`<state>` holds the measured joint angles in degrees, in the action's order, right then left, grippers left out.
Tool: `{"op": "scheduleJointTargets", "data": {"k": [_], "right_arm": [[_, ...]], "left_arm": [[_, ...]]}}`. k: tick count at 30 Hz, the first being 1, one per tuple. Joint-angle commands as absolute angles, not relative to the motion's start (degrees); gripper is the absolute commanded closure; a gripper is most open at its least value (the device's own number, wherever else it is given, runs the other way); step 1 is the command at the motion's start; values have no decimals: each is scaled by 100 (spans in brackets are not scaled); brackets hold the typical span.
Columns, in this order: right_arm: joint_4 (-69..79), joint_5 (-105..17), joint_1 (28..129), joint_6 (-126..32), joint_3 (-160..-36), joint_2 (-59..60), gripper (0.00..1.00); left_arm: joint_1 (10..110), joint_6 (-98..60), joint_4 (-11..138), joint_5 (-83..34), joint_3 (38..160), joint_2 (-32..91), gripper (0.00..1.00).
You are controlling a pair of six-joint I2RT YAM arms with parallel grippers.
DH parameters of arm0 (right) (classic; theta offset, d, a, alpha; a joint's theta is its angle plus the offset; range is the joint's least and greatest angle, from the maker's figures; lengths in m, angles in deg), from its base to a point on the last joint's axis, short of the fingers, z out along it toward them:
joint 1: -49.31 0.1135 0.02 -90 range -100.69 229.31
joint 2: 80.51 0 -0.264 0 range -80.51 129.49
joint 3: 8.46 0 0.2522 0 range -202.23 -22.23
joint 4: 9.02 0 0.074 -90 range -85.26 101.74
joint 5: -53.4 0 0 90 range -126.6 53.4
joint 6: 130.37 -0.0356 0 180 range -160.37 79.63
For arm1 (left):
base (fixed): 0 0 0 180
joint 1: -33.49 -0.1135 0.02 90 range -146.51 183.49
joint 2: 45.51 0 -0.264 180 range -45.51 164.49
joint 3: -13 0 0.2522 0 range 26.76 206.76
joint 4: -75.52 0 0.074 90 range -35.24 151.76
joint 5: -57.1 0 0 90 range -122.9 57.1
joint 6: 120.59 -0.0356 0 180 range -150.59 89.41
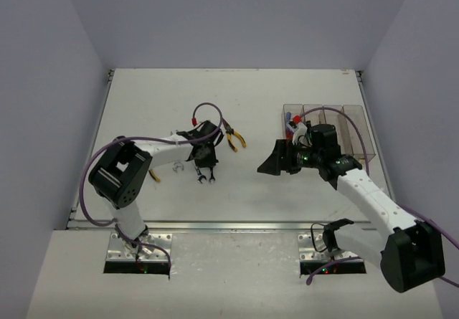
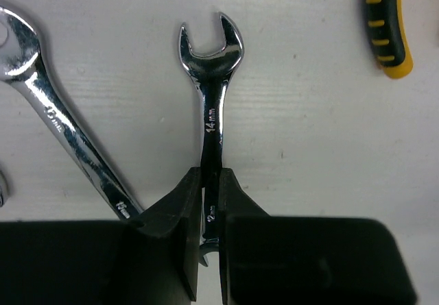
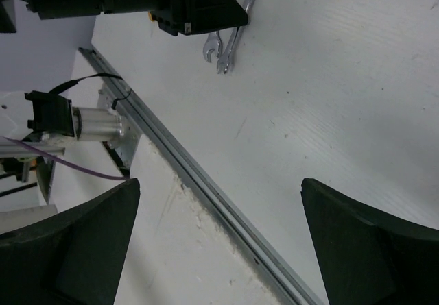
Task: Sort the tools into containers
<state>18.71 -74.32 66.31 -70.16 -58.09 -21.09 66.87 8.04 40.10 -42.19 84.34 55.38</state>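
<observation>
My left gripper (image 2: 211,181) is shut on the shaft of a silver open-end wrench (image 2: 211,113), which lies on the white table with its open head pointing away. A second silver wrench (image 2: 62,123) lies slanted just to its left. A handle of the yellow-handled pliers (image 2: 387,27) shows at upper right. From above, the left gripper (image 1: 204,163) sits mid-table next to the pliers (image 1: 233,138). My right gripper (image 1: 271,163) hovers open and empty in front of the containers (image 1: 337,129), whose leftmost bin holds blue-handled screwdrivers (image 1: 290,124). The right wrist view shows its fingers (image 3: 103,236) wide apart.
A metal rail (image 3: 206,181) marks the table's near edge under the right gripper. A small yellow-tipped tool (image 1: 154,177) lies near the left arm's elbow. White walls close the table at left, back and right.
</observation>
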Motion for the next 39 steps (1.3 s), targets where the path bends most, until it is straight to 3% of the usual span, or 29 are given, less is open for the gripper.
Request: {"op": "scheduleJointTargets", "data": {"k": [1, 9, 15, 19, 25, 27, 29, 32, 33, 35, 37, 39], "right_arm": [[131, -7901, 6853, -7775, -5456, -1799, 1], [-1451, -7060, 7786, -8374, -5125, -738, 4], [-2647, -6414, 8389, -8940, -5188, 285, 15], [-3043, -6262, 8570, -9063, -5356, 743, 28], [-3076, -6174, 8657, -9068, -5584, 1041, 34], [-3164, -6187, 8679, -9092, -5587, 1065, 42], [-3191, -6222, 8688, -9112, -5602, 1089, 57], [-3218, -6232, 8714, -9140, -5601, 1070, 95], [-3206, -6215, 8724, -9137, -5592, 1040, 100], [-3115, -6148, 8725, -9085, -5542, 952, 100], [-2859, -5947, 8713, -8932, -5483, 726, 100], [-2268, -5710, 8635, -8713, -5508, 428, 100]], "left_arm": [[6671, 863, 4262, -3967, 8299, 4922, 100], [6813, 1076, 4515, -3686, 8107, 4483, 100], [7150, 1607, 4817, -3607, 7877, 3921, 100], [7404, 2011, 5015, -3685, 7756, 3577, 100], [7663, 2223, 5073, -3703, 7717, 3416, 100], [7743, 2280, 5110, -3705, 7699, 3412, 100], [7778, 2311, 5147, -3694, 7681, 3412, 100], [7819, 2318, 5174, -3707, 7677, 3397, 100], [7822, 2320, 5168, -3718, 7677, 3382, 100], [7822, 2311, 5130, -3779, 7703, 3324, 100], [7822, 2231, 4967, -3952, 7785, 3262, 78], [7829, 2119, 4535, -4338, 8089, 3171, 29]]}}
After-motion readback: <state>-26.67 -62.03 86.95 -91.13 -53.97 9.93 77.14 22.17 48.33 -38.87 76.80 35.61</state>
